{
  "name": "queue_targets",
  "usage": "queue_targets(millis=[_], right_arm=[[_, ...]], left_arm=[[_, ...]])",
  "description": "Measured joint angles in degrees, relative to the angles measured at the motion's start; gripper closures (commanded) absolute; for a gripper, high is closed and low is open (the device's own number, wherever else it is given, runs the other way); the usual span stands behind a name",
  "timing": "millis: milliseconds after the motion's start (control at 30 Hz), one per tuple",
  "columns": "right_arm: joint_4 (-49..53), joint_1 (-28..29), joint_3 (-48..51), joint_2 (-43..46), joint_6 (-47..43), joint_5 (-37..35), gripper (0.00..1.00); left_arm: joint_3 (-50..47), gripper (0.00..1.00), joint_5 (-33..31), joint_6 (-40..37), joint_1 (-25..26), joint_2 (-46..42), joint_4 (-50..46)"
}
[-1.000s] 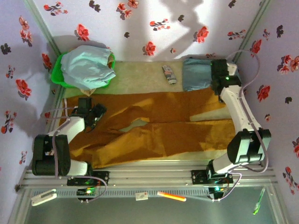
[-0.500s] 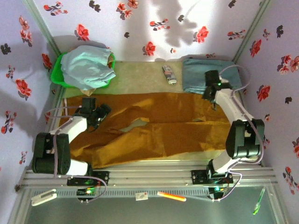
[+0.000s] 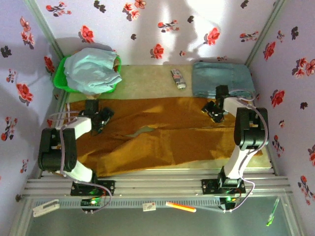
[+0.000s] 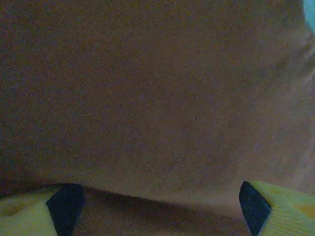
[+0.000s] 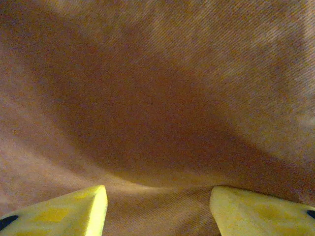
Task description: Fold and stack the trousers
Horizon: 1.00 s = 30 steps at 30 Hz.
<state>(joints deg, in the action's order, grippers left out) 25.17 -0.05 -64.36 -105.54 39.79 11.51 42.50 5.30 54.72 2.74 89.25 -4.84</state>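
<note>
A: We begin with the biggest thing. The trousers lie spread flat across the middle of the top view, from the left side to the right, on the pale green mat.

B: Yes. Above them, in the upper right, we see a folded blue garment, and in the upper left a green basket with pale blue cloth inside.

A: How will the trousers handle, in our opinion?

B: We judge them soft, limp and rather light. The weave looks a little rough in the right wrist view, so probably not slippery. Lifted at one point they would sag and drag. We would take them at the upper edge, one gripper near each end, each pinching a small fold.

A: And the grippers?

B: The left gripper is low over the cloth at the upper left of the trousers, its fingers spread wide and gripping nothing. The right gripper is at the upper right edge, and its fingers also stand apart, with only cloth beneath them.

A: The smallest thing?

B: A small object on the mat beside the blue garment. We cannot tell what it is.
</note>
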Motion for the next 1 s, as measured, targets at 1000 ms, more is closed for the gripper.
queue_targets(millis=[1000], right_arm=[[2.36, -8.37, 0.79, 7.17, -0.61, 2.08, 0.36]], left_arm=[[3.39, 0.08, 1.25, -4.33, 4.11, -6.27, -5.05]])
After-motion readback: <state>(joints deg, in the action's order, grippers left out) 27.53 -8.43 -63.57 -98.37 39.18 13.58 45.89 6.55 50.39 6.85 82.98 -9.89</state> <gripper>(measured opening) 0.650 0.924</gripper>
